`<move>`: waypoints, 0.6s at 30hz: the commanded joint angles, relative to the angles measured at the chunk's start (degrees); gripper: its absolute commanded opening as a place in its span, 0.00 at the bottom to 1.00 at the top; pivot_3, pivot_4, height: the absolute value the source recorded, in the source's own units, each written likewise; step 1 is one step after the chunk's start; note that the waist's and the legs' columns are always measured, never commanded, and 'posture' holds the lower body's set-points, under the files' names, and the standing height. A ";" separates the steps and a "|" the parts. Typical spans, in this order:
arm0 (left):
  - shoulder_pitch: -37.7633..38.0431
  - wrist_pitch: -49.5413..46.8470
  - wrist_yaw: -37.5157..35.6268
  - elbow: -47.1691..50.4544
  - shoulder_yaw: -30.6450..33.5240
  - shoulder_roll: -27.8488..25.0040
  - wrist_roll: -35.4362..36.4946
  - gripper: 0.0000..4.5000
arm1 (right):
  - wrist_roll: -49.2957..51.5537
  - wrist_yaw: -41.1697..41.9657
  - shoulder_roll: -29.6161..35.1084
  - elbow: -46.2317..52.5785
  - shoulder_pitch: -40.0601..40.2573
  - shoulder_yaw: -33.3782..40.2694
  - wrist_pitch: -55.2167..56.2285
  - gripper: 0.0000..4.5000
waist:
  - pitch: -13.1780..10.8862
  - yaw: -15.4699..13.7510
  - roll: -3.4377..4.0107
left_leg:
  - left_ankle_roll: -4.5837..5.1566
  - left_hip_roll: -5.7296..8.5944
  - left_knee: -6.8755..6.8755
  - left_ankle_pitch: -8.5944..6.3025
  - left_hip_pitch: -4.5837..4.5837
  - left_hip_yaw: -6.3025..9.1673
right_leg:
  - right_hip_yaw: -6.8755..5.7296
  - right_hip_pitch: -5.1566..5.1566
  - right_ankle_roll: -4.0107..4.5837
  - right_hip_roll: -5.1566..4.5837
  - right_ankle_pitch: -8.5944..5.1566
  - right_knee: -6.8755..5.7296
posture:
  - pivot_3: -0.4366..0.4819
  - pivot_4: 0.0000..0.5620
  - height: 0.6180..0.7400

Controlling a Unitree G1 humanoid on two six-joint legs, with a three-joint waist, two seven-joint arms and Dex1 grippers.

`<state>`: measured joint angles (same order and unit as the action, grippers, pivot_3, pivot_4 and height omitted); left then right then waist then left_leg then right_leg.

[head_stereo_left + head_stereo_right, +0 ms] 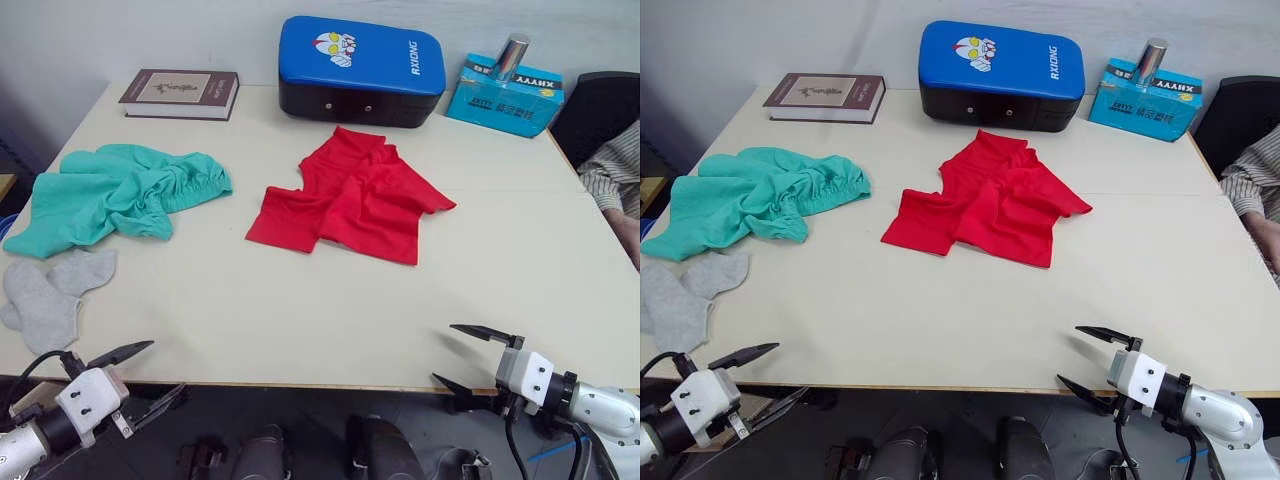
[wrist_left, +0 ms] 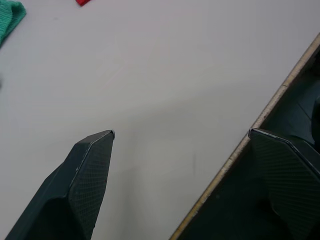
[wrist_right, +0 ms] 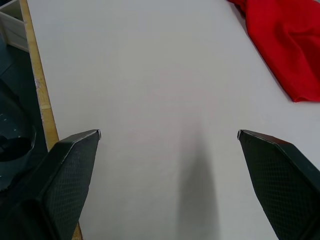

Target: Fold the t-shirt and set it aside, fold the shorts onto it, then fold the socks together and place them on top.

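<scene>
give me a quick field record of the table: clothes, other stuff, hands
t-shirt: red, crumpled, table centre
shorts: teal, bunched, robot's left side
socks: grey, near the left edge, by the shorts
left hand: open, at the near edge, holding nothing
right hand: open, at the near edge, holding nothing
far edge: book, blue pad, blue box
folding: not started
</scene>
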<state>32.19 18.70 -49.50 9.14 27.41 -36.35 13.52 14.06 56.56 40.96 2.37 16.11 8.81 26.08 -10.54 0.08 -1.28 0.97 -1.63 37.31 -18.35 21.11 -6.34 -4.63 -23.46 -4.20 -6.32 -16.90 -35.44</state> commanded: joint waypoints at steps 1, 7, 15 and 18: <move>1.00 -0.04 0.78 2.47 0.06 0.35 0.51 1.00 | 1.05 -0.25 -0.23 -0.04 -0.50 0.37 0.50 1.00 | 0.00 0.00 0.00 | 0.00 0.00 0.00 0.00 0.00 0.00 | 0.00 0.00 0.00 0.00 0.00 0.00 | 0.48 0.27 1.00; -2.84 -9.49 0.12 6.18 0.15 -1.69 8.59 1.00 | 1.76 -2.01 -0.37 1.31 -1.88 0.71 -3.75 1.00 | 0.00 -0.05 0.00 | 0.23 0.00 0.05 0.14 0.00 0.01 | 0.00 0.00 0.00 0.00 0.00 -0.07 | 0.48 0.27 1.00; -24.34 -23.35 3.27 4.90 -10.63 -10.88 1.79 1.00 | 0.08 -8.43 0.56 7.46 -16.82 -1.50 -19.53 1.00 | -0.04 0.09 0.10 | 0.10 0.02 0.18 0.24 0.01 0.05 | 0.00 -0.01 0.02 -0.01 0.03 -0.29 | 0.48 0.27 1.00; -34.04 -23.73 3.73 1.32 -16.87 -11.94 -3.53 1.00 | -6.14 -10.17 0.87 6.56 -24.10 -6.34 -25.44 1.00 | -0.04 0.24 0.10 | -0.10 0.01 0.15 0.42 0.03 0.02 | -0.01 -0.09 0.02 0.05 0.02 -0.36 | 0.48 0.27 1.00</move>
<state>-0.43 -5.07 -46.30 11.23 12.32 -47.81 12.47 10.48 47.38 41.15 8.14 -6.92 4.19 3.12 -10.58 0.32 -1.18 0.75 -1.61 37.45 -17.85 21.20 -6.36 -4.63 -23.61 -4.17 -6.24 -16.88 -35.82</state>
